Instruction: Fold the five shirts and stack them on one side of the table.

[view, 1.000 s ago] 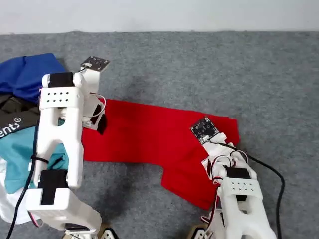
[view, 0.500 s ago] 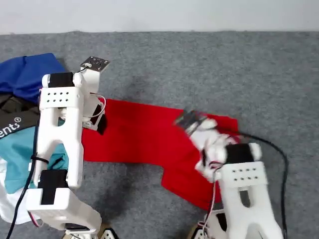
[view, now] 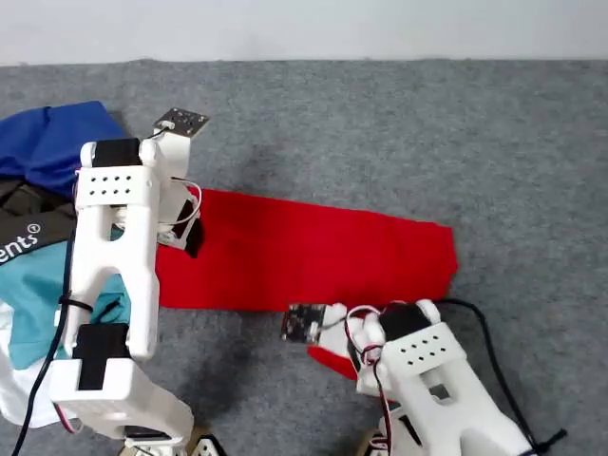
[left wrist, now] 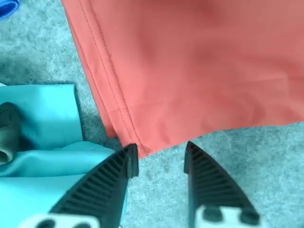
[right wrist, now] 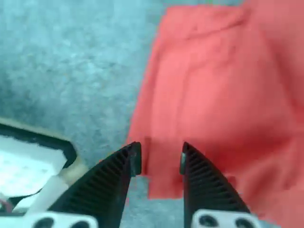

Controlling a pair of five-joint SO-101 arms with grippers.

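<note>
A red shirt point(view: 313, 256) lies spread flat across the middle of the grey table. My left gripper point(left wrist: 159, 156) is open and low over the shirt's point(left wrist: 213, 71) left hemmed corner, one finger on either side of it. In the high view the left gripper point(view: 188, 236) sits at the shirt's left edge. My right gripper point(right wrist: 160, 159) is open above the edge of the red sleeve flap point(right wrist: 213, 95) at the shirt's near side. The right arm point(view: 408, 347) covers most of that flap in the high view.
A heap of other shirts lies at the left edge: blue point(view: 47, 142), black point(view: 24, 228), teal point(view: 33, 294) and white point(view: 14, 385). The teal one point(left wrist: 42, 123) lies beside the left gripper. Bare grey table point(view: 427, 133) stretches behind and to the right.
The right arm has swung from the red shirt's right end down and leftward to its near edge, over the sleeve flap. The left arm has not moved.
</note>
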